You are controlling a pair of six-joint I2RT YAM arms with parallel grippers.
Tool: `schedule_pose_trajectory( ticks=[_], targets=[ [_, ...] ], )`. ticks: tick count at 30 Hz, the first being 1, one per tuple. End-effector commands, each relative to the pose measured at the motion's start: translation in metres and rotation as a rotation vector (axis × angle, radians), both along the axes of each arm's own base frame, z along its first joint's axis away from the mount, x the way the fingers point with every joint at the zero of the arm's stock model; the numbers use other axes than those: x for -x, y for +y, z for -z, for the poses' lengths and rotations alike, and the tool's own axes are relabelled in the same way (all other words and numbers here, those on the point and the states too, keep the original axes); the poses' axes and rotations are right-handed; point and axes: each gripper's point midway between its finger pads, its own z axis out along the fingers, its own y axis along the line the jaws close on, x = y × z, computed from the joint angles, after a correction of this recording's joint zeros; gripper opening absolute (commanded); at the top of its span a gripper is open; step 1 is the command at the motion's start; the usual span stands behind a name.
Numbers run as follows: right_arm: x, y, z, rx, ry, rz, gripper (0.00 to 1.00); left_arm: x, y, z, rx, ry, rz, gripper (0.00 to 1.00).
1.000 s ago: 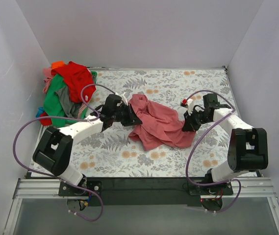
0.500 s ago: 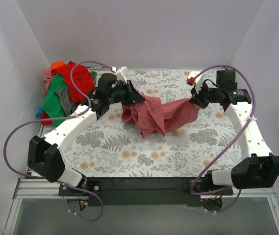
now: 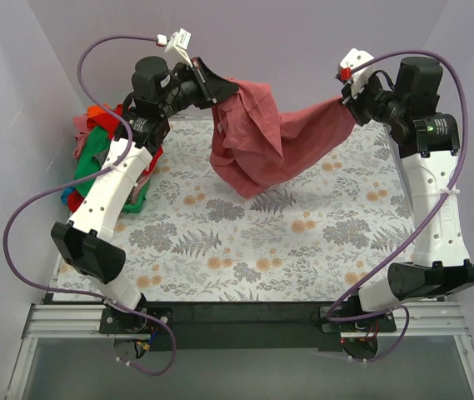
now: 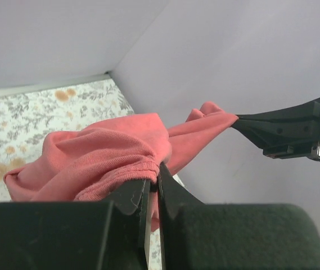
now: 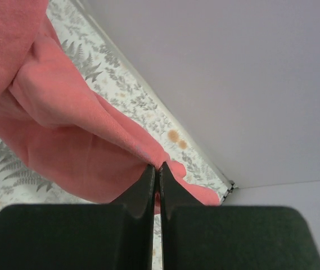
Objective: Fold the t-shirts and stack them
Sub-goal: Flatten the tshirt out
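A salmon-pink t-shirt point(image 3: 270, 142) hangs bunched in the air over the back of the table, strung between both arms. My left gripper point(image 3: 217, 90) is shut on its left end, where a ribbed hem point(image 4: 115, 177) is pinched between the jaws. My right gripper point(image 3: 346, 102) is shut on the right end; the cloth point(image 5: 64, 118) drapes left from the pinch. The lowest fold hangs close over the floral cover; contact is unclear. More t-shirts, red, green, orange and pink, lie in a pile point(image 3: 103, 154) at the back left, partly hidden by the left arm.
The floral table cover point(image 3: 286, 242) spreads over the whole table. Pale walls close in the back and both sides. In the left wrist view the right gripper point(image 4: 286, 130) shows at the far end of the stretched shirt. Purple cables loop beside both arms.
Both arms have risen and swung toward the back wall, lifting the salmon-pink shirt off the cover and pulling its two ends apart. Both grips have held.
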Motion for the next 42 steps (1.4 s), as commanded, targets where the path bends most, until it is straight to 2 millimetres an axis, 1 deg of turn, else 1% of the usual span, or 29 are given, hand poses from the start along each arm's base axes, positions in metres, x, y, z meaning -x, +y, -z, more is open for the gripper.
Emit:
schedule_pose_trajectory(
  ticks=[1,2,5,6,8,9,10,11,14,15,17,18,21,22,25,27,29,31,32,33,34,35,36,37,38,39,40,41,42],
  targets=[
    [-0.009,-0.007,-0.048,-0.049,-0.119,0.074,0.01,0.004,0.013,-0.054,0.078,-0.098,0.011,0.00],
    [-0.008,-0.007,-0.057,-0.056,-0.140,0.076,0.01,0.003,0.016,-0.058,0.092,-0.099,0.006,0.00],
    [-0.004,-0.006,-0.059,-0.059,-0.147,0.066,0.01,0.002,0.026,-0.065,0.115,-0.105,-0.001,0.00],
    [-0.004,-0.006,-0.050,-0.052,-0.127,0.061,0.01,0.002,0.028,-0.065,0.116,-0.104,-0.002,0.00],
    [0.006,-0.005,-0.046,-0.039,-0.131,0.040,0.01,0.008,0.029,-0.054,0.107,-0.088,0.007,0.00],
    [0.008,-0.004,-0.031,-0.026,-0.102,0.028,0.01,0.011,0.030,-0.049,0.104,-0.079,0.012,0.00],
    [0.021,-0.001,-0.031,-0.024,-0.111,-0.001,0.01,0.016,0.030,-0.045,0.103,-0.083,0.029,0.00],
    [0.027,-0.001,-0.027,-0.014,-0.112,-0.015,0.01,0.028,0.030,-0.030,0.091,-0.059,0.053,0.00],
    [0.056,-0.001,-0.012,0.043,-0.137,-0.067,0.01,0.055,0.033,-0.015,0.081,-0.080,0.104,0.00],
    [0.066,-0.001,-0.006,0.064,-0.150,-0.088,0.01,0.076,0.037,-0.004,0.074,-0.079,0.126,0.00],
    [0.094,-0.001,0.001,0.100,-0.185,-0.134,0.01,0.103,0.042,-0.003,0.077,-0.133,0.157,0.00],
    [0.103,0.000,0.002,0.097,-0.178,-0.145,0.01,0.126,0.049,-0.006,0.085,-0.183,0.170,0.00],
    [0.135,0.005,-0.005,0.063,-0.175,-0.198,0.01,0.159,0.057,-0.018,0.107,-0.268,0.192,0.00],
    [0.148,0.011,-0.012,0.039,-0.188,-0.241,0.01,0.180,0.061,-0.028,0.129,-0.313,0.214,0.00],
    [0.163,0.008,-0.030,0.007,-0.215,-0.245,0.01,0.204,0.068,-0.044,0.176,-0.365,0.219,0.00],
    [0.163,0.005,-0.036,-0.010,-0.219,-0.231,0.01,0.202,0.070,-0.046,0.192,-0.363,0.198,0.00],
    [0.152,0.005,-0.032,-0.035,-0.191,-0.217,0.01,0.184,0.071,-0.040,0.202,-0.323,0.146,0.00],
    [0.129,0.003,-0.022,-0.055,-0.165,-0.183,0.01,0.163,0.071,-0.027,0.205,-0.273,0.090,0.00],
    [0.120,0.003,-0.018,-0.069,-0.152,-0.173,0.01,0.138,0.068,-0.007,0.207,-0.200,0.041,0.00],
    [0.111,0.004,-0.011,-0.107,-0.114,-0.158,0.01,0.125,0.067,0.000,0.220,-0.182,0.019,0.00],
    [0.093,0.006,0.001,-0.124,-0.083,-0.163,0.01,0.112,0.066,0.008,0.227,-0.160,0.001,0.00],
    [0.083,0.008,0.006,-0.150,-0.061,-0.159,0.01,0.081,0.059,0.041,0.229,-0.053,-0.027,0.00],
    [0.072,0.009,0.014,-0.196,-0.016,-0.142,0.01,0.066,0.057,0.047,0.246,-0.038,-0.037,0.00],
    [0.045,0.006,0.025,-0.212,0.001,-0.096,0.01,0.043,0.058,0.056,0.276,0.022,-0.065,0.00],
    [0.028,0.003,0.031,-0.232,0.014,-0.038,0.01,0.023,0.058,0.080,0.260,0.071,-0.086,0.00],
    [0.011,-0.002,0.038,-0.251,0.035,0.036,0.01,-0.021,0.059,0.121,0.253,0.207,-0.140,0.04],
    [-0.017,-0.013,0.056,-0.261,0.091,0.162,0.12,-0.039,0.058,0.142,0.241,0.269,-0.163,0.21],
    [-0.028,-0.013,0.067,-0.254,0.123,0.220,0.25,-0.056,0.058,0.163,0.223,0.324,-0.186,0.53],
    [-0.042,-0.017,0.088,-0.239,0.177,0.272,0.51,-0.084,0.057,0.205,0.152,0.427,-0.237,0.82]
  ],
)
